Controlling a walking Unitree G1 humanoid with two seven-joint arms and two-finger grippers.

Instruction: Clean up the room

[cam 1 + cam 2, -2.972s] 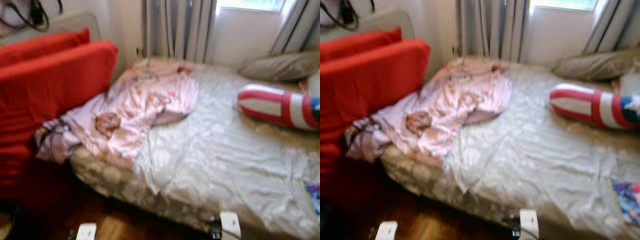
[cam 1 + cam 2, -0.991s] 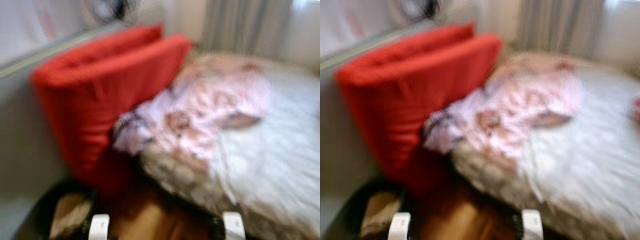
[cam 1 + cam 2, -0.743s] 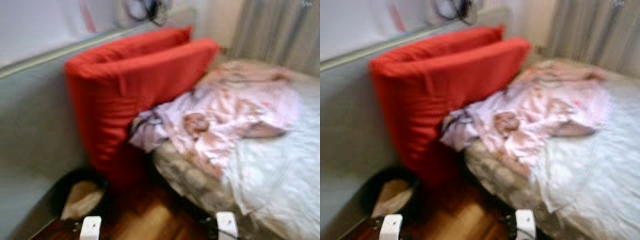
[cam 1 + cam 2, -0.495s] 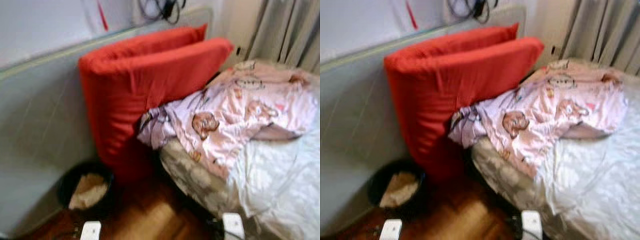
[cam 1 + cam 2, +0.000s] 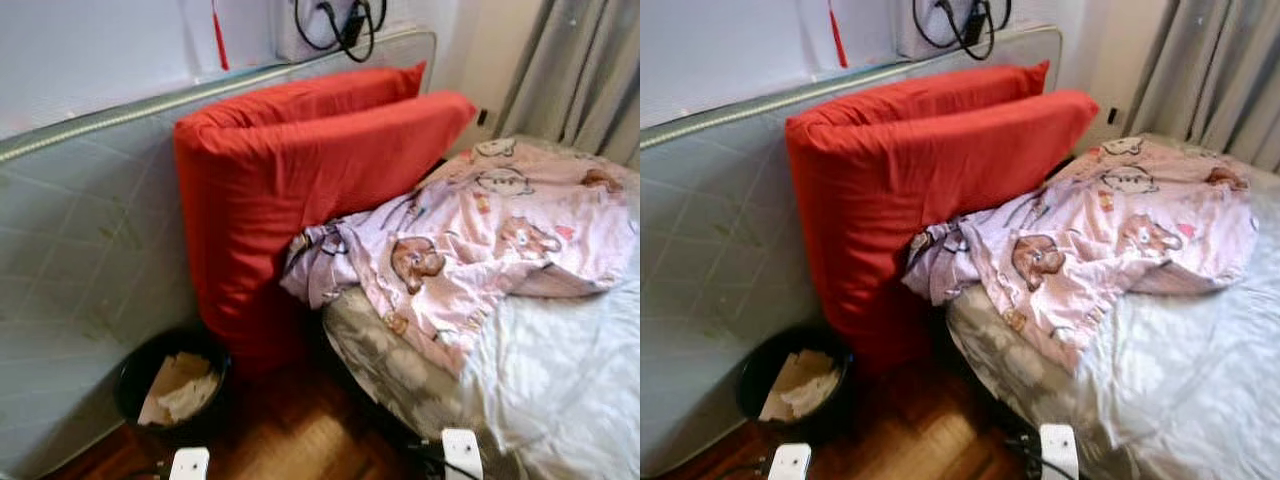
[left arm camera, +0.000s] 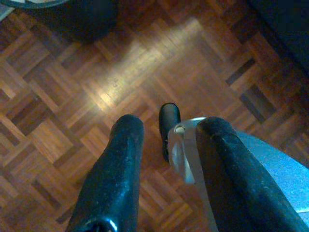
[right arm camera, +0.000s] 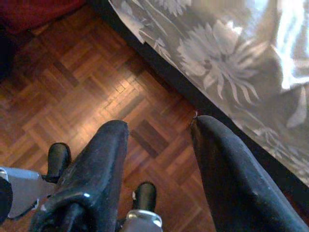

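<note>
Both arms hang idle over the parquet beside an unmade bed.

Nearest, the left gripper [image 6: 166,145] and right gripper [image 7: 159,145] hang low, fingers parted and empty, above the wood floor [image 6: 72,96]. Just beyond, a black wastebasket [image 5: 170,385] holding crumpled paper sits against the foot of a red cushion [image 5: 300,190] that leans on a grey upright mattress [image 5: 80,250]. The likely thing to tidy, a pink cartoon-print blanket [image 5: 480,240], lies bunched at the bed's left corner, spilling onto the cushion, with a white sheet [image 5: 570,370] beside it. Farther back are grey curtains [image 5: 585,70] and black cables [image 5: 340,25] on the wall. A careless reach for the blanket could drag the sheet off or tip the cushion onto the wastebasket. The bed's right part is cut off, and what lies under the blanket is hidden.
</note>
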